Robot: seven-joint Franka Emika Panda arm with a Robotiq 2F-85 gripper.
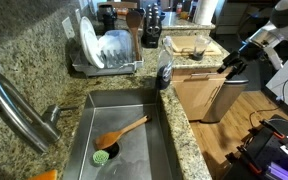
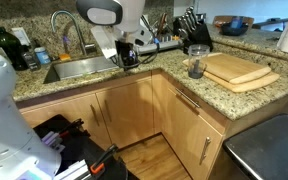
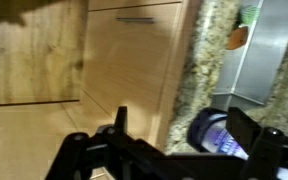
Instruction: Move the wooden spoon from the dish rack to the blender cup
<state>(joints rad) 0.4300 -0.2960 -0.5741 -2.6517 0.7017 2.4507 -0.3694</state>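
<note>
The silver dish rack (image 1: 106, 66) stands behind the sink and holds white plates. A slim brown handle that may be the wooden spoon (image 1: 135, 36) stands upright at the rack's right end; it is too small to be sure. The clear blender cup (image 1: 163, 72) with a dark bottom stands on the granite counter corner, and it shows in the wrist view (image 3: 219, 135) too. My gripper (image 1: 227, 68) hangs off the counter in front of the cabinets, open and empty. In the wrist view my gripper (image 3: 182, 125) has its fingers wide apart, with the cup beyond them.
The sink (image 1: 124, 130) holds an orange-tan broad spoon (image 1: 124, 130) and a green scrubber (image 1: 103, 155). A faucet (image 1: 14, 105) is at its left. Wooden cutting boards (image 2: 239, 70) lie beside the cup (image 2: 195, 67). A knife block (image 2: 194, 22) stands at the back.
</note>
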